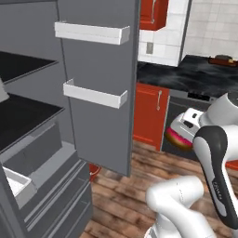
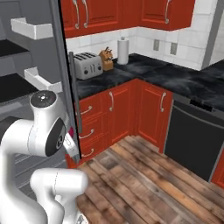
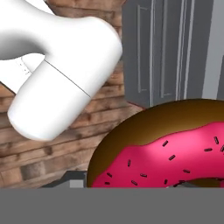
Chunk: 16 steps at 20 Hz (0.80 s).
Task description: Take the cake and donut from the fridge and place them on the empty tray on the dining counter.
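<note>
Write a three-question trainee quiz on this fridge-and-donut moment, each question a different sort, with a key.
1. True or false: the gripper holds the donut.
2. Multiple choice: the fridge door beside the arm is A) shut, B) open, C) removed.
3. Fill in: on the back counter, the toaster stands beside a knife block and a roll of ____.

Key: 1 true, the pink-iced donut sits right at the fingers in the hand view. 2 B, its white door bins face out. 3 paper towels.

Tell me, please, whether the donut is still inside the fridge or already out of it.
Out. The donut hangs at the gripper above the wood floor, right of the open fridge door.
</note>
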Available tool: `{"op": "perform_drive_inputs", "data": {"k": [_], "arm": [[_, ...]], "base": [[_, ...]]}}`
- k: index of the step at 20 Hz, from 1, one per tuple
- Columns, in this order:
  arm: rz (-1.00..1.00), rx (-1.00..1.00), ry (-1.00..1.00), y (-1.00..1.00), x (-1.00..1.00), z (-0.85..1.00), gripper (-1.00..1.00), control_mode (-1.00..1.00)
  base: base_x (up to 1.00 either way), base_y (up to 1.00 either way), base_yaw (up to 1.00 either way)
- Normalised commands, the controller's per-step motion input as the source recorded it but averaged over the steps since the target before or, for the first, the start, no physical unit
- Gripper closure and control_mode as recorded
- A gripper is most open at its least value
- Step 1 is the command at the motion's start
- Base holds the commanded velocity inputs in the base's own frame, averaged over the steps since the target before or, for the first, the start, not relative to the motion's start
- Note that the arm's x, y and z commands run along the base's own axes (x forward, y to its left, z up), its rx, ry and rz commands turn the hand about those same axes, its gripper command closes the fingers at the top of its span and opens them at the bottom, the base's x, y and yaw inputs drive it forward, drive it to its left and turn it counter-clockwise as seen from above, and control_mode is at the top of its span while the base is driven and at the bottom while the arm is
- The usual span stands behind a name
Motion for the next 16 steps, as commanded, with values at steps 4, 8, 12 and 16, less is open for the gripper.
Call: {"op": "perform_drive_inputs", "data": {"k": [4, 8, 12, 16], "arm": [[0.0, 0.0, 0.0, 0.0, 0.0, 0.0, 1.0, 1.0], [0.0, 0.0, 0.0, 0.0, 0.0, 0.0, 1.0, 1.0], [0.0, 0.0, 0.0, 0.0, 0.0, 0.0, 1.0, 1.0], [0.0, 0.0, 0.0, 0.0, 0.0, 0.0, 1.0, 1.0]], "base": [[0.19, -0.48, -0.26], [0.28, -0.46, -0.27], [0.33, -0.42, -0.26], [0.39, -0.43, -0.25]]}}
